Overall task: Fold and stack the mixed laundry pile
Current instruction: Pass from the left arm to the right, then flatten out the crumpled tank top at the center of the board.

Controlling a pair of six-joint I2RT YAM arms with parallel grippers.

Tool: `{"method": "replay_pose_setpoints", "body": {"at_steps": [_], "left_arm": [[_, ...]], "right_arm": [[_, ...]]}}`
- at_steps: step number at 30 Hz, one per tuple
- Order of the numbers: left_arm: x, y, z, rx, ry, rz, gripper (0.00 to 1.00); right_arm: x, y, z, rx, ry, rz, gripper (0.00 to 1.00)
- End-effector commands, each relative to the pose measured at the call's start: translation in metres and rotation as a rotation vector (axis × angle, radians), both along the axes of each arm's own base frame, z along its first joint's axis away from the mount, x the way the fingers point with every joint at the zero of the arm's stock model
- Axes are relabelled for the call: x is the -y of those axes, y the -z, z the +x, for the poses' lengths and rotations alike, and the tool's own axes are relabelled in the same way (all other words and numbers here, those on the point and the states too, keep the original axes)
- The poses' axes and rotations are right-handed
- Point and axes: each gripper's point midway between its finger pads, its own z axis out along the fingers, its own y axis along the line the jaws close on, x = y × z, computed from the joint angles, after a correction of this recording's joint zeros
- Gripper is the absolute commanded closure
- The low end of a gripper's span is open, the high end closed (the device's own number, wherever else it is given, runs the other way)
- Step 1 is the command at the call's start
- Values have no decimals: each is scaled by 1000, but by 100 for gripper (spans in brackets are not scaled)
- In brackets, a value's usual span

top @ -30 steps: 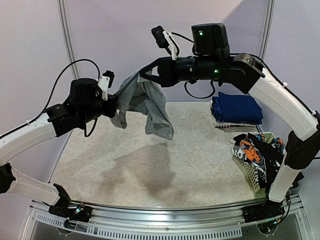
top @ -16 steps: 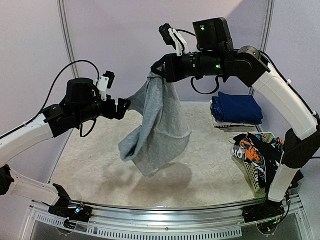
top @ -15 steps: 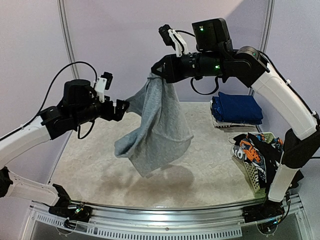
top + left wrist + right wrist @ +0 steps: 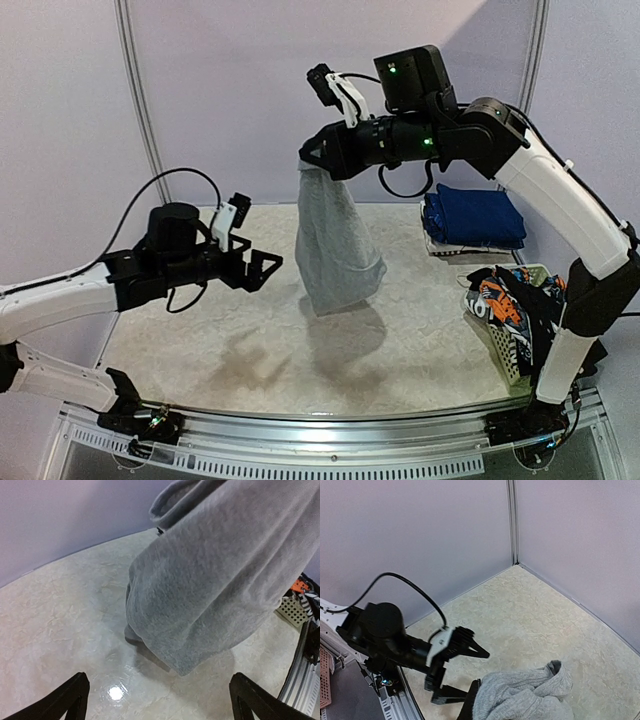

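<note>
Clenched right gripper [image 4: 310, 158] on top edge of shirt [image 4: 335, 250], dangled it over mid-table [image 4: 200, 340], hem near surface, held left gripper [image 4: 264, 268] splayed, empty, beside it, over open tabletop, navy stack [image 4: 475, 215] and basket [image 4: 505, 358] at right edge.

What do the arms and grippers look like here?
White link shells, black joints and motor housings. Green lights on the right arm; a black cable arcs over the left arm. White camera brackets at wrists; black jaws.

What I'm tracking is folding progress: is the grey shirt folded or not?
Not folded. The grey shirt hangs bunched in the air from the right gripper, jaws shut on its top edge; no neat creases show.
</note>
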Motion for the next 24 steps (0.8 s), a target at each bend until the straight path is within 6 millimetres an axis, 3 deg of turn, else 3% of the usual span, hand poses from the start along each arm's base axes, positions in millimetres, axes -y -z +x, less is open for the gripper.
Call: {"method": "replay_pose_setpoints", "body": {"at_steps": [1, 3, 6, 13, 19, 21, 24], "left_arm": [[40, 6, 12, 48, 111, -65, 0], [51, 7, 9, 83, 183, -57, 0], [51, 6, 10, 148, 219, -31, 0], [64, 40, 9, 144, 436, 47, 0], [81, 44, -21, 100, 722, -1, 1], [86, 45, -34, 67, 813, -25, 8], [93, 53, -45, 9, 913, -63, 33]], "right_arm": [[5, -31, -12, 53, -49, 71, 100], [9, -31, -10, 60, -31, 58, 100], [23, -28, -10, 84, 1, 8, 100], [68, -7, -13, 149, 78, -112, 100], [104, -11, -15, 169, 166, -76, 100], [113, -9, -13, 167, 191, -72, 100], [122, -10, -8, 167, 231, -72, 100]]}}
